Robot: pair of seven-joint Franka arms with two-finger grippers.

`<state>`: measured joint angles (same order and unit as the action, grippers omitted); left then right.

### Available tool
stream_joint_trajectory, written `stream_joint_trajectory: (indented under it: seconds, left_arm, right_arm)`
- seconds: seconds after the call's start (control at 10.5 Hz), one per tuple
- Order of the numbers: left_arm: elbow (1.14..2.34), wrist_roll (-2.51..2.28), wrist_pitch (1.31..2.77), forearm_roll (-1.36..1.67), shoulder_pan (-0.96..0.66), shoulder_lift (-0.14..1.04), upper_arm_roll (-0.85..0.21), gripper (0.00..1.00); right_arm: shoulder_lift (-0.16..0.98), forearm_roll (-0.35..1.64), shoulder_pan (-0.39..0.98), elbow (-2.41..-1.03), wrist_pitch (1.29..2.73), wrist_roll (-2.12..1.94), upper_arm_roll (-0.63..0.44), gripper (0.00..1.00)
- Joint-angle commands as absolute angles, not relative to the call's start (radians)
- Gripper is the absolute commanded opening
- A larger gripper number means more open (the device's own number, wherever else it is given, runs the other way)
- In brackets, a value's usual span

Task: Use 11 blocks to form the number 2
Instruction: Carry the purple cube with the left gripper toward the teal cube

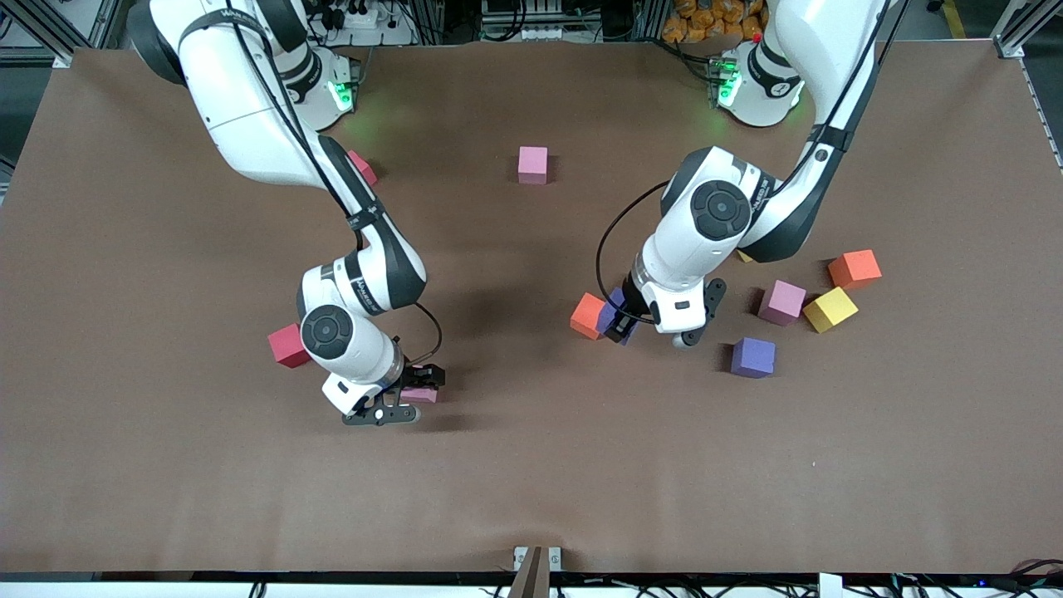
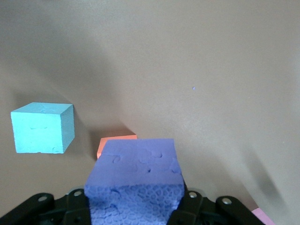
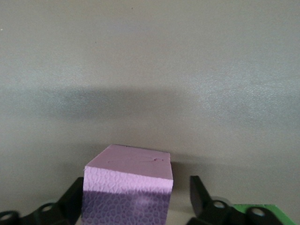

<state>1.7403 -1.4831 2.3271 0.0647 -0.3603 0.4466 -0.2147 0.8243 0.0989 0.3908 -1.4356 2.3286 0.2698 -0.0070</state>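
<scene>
Left gripper [image 2: 136, 206], frame centre-right: fingers clamp a purple block [image 2: 136, 178], orange block [image 1: 588, 316] just beside it. Right gripper [image 1: 409, 390], lower centre-left — pink block [image 3: 127, 187] sits between parted fingers, one apart from it; no digit on the counter [image 1: 531, 465] yet.

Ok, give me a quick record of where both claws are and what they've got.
left claw: shut on a purple cube, right beside an orange cube
right claw: low at the table, open around a pink cube, with a gap at one finger
number 2: not formed yet; the other cubes lie scattered
</scene>
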Motion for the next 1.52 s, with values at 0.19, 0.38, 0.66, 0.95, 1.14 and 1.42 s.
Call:
stream_joint_trajectory:
  seconds: [0.19, 0.38, 0.66, 0.95, 1.14, 1.42]
  left_arm:
    - [1.743, -1.512, 2.301, 0.077, -0.373, 0.437, -0.222, 0.38]
    - [1.746, -1.531, 2.299, 0.077, -0.370, 0.433, -0.224, 0.38]
    - [1.746, -1.580, 2.298, 0.075, -0.362, 0.420, -0.227, 0.34]
    - [1.744, -1.666, 2.298, 0.078, -0.359, 0.425, -0.225, 0.35]
    - [1.781, -1.756, 2.298, 0.075, -0.371, 0.420, -0.225, 0.35]
    - [1.792, -1.869, 2.304, 0.081, -0.364, 0.417, -0.227, 0.35]
  right_arm:
    - [0.831, 0.115, 0.385, -1.430, 2.318, 0.282, 0.002, 0.00]
    - [0.824, 0.114, 0.388, -1.427, 2.319, 0.275, 0.002, 0.00]
    - [0.802, 0.112, 0.396, -1.425, 2.307, 0.273, 0.005, 0.00]
    - [0.773, 0.112, 0.399, -1.422, 2.269, 0.272, 0.006, 0.00]
    - [0.758, 0.112, 0.399, -1.422, 2.250, 0.272, 0.008, 0.00]
    - [0.746, 0.112, 0.400, -1.422, 2.227, 0.272, 0.008, 0.00]
